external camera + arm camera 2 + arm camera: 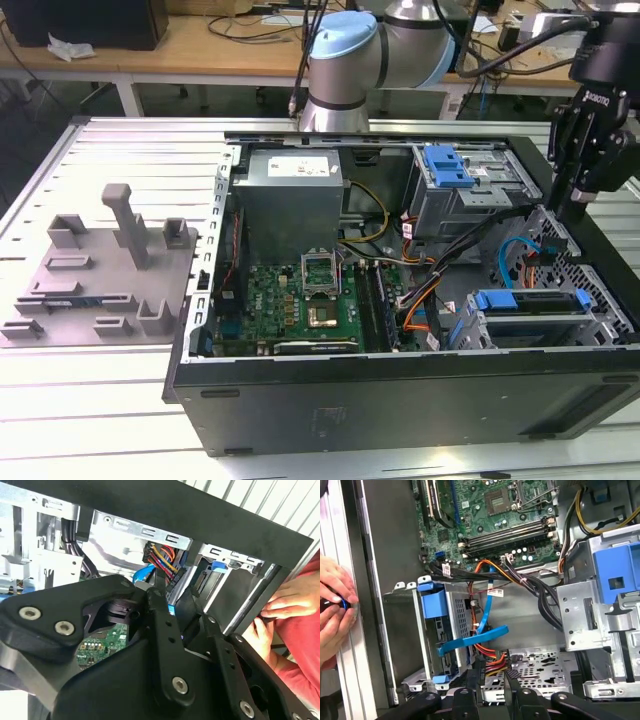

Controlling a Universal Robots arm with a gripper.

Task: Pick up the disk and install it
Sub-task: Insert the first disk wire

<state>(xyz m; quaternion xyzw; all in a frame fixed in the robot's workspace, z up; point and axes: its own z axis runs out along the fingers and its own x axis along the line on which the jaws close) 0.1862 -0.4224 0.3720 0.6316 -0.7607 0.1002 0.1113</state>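
The disk (454, 622), a silver drive in a bright blue rail frame, sits inside the drive bay at the case's front corner. In the exterior view, the disk (530, 303) is at the lower right of the open computer case (400, 400). My gripper (580, 205) hangs above that end of the case, over the case's edge on the exterior view's right. In the first wrist view my gripper (492, 680) shows two black fingertips (472, 680) a small gap apart with nothing between them. It is clear of the disk. The second wrist view shows the gripper (175, 597) over the bay's cables.
A person's hands (335, 610) hold a small dark thing outside the case beside the bay. A blue data cable (480, 639) and orange-red power wires (492, 660) cross near the disk. A blue tab with its metal cage (447, 165) stands further back. A grey fixture plate (90, 270) lies outside the case.
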